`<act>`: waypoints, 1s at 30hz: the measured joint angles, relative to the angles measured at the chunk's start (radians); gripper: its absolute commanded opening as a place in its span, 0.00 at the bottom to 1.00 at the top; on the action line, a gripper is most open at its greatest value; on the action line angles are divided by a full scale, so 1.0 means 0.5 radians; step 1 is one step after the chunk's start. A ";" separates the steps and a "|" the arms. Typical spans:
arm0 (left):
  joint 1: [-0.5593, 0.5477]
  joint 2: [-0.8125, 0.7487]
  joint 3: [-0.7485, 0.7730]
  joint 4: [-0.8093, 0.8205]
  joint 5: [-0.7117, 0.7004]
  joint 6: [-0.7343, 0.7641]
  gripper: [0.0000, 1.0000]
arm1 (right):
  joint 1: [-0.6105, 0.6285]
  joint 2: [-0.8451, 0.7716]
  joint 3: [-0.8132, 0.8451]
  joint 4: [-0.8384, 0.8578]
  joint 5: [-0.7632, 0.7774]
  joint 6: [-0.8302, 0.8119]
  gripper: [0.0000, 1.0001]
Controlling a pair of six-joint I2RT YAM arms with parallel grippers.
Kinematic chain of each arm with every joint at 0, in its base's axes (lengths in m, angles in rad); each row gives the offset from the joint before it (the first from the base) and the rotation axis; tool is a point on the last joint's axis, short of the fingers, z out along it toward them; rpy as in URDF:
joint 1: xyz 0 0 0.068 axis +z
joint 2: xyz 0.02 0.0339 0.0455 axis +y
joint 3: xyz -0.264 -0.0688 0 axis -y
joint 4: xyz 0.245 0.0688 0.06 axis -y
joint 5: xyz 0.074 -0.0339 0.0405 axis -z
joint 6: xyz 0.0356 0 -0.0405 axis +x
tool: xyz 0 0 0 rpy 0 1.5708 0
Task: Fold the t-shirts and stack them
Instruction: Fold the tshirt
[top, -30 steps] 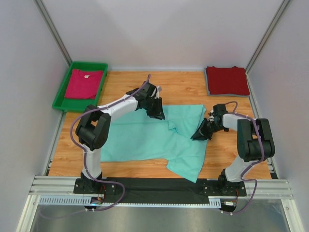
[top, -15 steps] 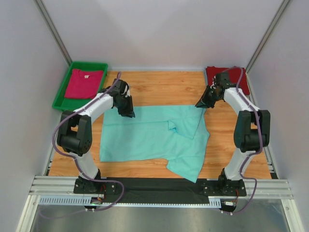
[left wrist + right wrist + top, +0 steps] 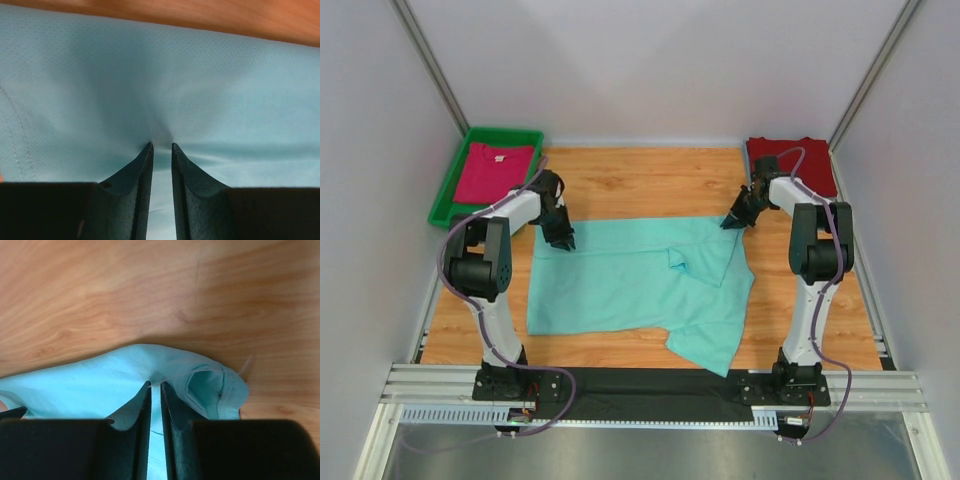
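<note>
A mint-teal t-shirt [image 3: 620, 285] lies spread across the wooden table [image 3: 650, 180], with a folded flap near its middle and a lobe hanging toward the near edge. My left gripper [image 3: 562, 238] is slightly open at its far left corner. In the left wrist view the cloth [image 3: 150, 75] puckers at the tips of that gripper [image 3: 161, 146]. My right gripper [image 3: 733, 220] is shut on the far right corner. The right wrist view shows the bunched hem [image 3: 220, 385] beside that gripper [image 3: 155, 384]. A magenta-pink t-shirt [image 3: 495, 172] lies in the tray. A folded dark red t-shirt [image 3: 792, 165] sits at the back right.
The green tray [image 3: 505, 133] stands at the back left corner of the table. White walls with metal posts close in the table on three sides. A black strip and aluminium rail [image 3: 650, 385] run along the near edge by the arm bases.
The left gripper moved leftward to the shirt's far left corner. The right gripper went from the shirt's right side up to its far right corner. The far edge lies as it did before.
</note>
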State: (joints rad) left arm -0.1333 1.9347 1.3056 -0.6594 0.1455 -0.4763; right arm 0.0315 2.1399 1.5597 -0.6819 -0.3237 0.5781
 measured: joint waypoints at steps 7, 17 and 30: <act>0.008 0.200 0.302 -0.095 0.002 0.003 0.29 | 0.002 0.202 0.338 -0.042 0.066 -0.027 0.17; -0.001 0.220 0.575 -0.221 -0.133 0.060 0.42 | 0.015 0.294 0.703 -0.291 0.333 -0.174 0.42; 0.012 -1.113 -0.523 -0.313 -0.137 -0.190 0.38 | 0.025 -1.154 -0.656 -0.092 0.042 -0.092 0.54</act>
State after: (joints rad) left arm -0.1272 1.3781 1.0439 -0.8158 0.0769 -0.5713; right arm 0.0441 1.5627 1.2316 -0.7277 -0.3027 0.5323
